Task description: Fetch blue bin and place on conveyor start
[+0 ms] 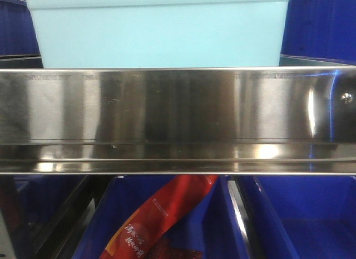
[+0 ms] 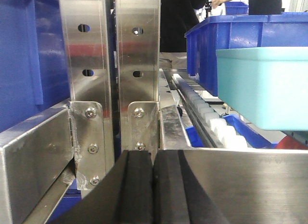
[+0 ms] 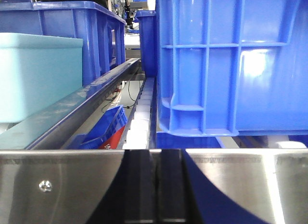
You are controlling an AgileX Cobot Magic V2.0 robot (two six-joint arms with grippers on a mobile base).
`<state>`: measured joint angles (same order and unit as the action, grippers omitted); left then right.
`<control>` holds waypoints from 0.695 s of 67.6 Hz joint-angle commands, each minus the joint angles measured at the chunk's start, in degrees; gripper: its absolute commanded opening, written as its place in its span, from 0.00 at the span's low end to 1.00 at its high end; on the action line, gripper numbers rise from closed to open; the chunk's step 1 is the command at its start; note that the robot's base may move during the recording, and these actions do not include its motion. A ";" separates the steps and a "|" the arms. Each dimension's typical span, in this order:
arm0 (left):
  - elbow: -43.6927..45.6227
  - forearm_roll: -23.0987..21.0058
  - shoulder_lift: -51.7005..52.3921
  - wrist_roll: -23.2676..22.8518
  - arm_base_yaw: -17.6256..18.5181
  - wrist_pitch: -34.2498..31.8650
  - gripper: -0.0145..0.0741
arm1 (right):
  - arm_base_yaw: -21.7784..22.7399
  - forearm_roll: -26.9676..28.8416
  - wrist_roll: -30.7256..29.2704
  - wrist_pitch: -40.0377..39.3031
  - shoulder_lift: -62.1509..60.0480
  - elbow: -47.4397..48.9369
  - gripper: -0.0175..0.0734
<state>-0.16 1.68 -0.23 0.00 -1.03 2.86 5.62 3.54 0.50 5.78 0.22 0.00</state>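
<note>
My left gripper (image 2: 153, 185) and right gripper (image 3: 158, 190) are pressed together, empty; the turquoise bin (image 1: 158, 33) sits behind the shelf rail (image 1: 178, 108).

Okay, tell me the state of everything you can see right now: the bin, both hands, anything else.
Blue bin, upright on the shelf behind the steel rail, not held.
Left hand, shut, empty.
Right hand, shut, empty.
Red packet, leaning in a lower dark blue bin.
</note>
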 commanded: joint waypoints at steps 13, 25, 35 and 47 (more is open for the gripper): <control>0.16 -0.36 0.23 0.00 0.29 -0.85 0.04 | -0.09 -0.34 -0.50 -1.12 -0.22 0.00 0.01; 0.16 -0.36 0.23 0.00 0.28 -2.55 0.04 | -0.09 -0.34 -0.50 -1.12 -0.22 0.00 0.01; 0.16 -0.36 0.23 0.00 0.28 -5.33 0.04 | -0.09 -0.34 -0.50 -1.29 -0.22 0.00 0.01; 0.16 -0.36 0.23 0.00 0.28 -5.99 0.04 | -0.09 -0.34 -0.50 -2.72 -0.22 0.00 0.01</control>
<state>-0.16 1.68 -0.23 0.00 -1.03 -1.53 5.62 3.54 0.50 5.28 0.22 0.00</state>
